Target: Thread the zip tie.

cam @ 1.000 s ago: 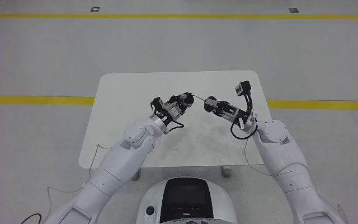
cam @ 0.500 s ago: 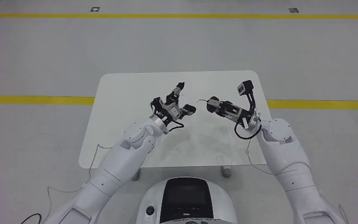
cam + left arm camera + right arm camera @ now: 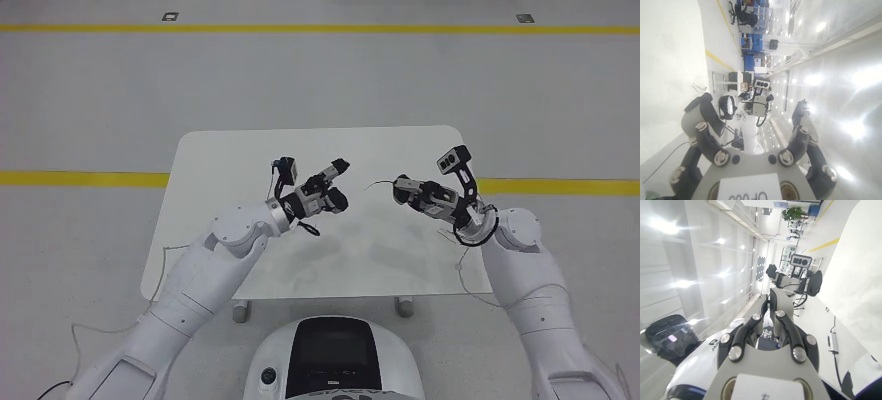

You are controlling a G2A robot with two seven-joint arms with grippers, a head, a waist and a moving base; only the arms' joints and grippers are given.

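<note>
A thin dark zip tie [image 3: 378, 184] sticks out toward the table's middle from my right gripper [image 3: 398, 185], which is shut on its end above the white table [image 3: 220, 160]. My left gripper [image 3: 338, 184] hovers a short way off, open, with nothing between its spread fingers. The left wrist view has these fingers [image 3: 704, 109] wide apart, with the right gripper's hand [image 3: 757, 108] facing them farther off. A thin looped line [image 3: 699, 87] lies against the table there; I cannot tell if it is the tie. In the right wrist view the right gripper [image 3: 770, 298] is pressed shut.
The table's front edge [image 3: 300, 292] runs just before the robot. A yellow floor line [image 3: 80, 179] passes behind both sides. A power adapter with its cable [image 3: 832, 344] lies on the floor beside the table.
My left gripper has opened and let go of the zip tie. The right gripper has drawn away to the right with the tie, so the gap between the two hands has widened.
</note>
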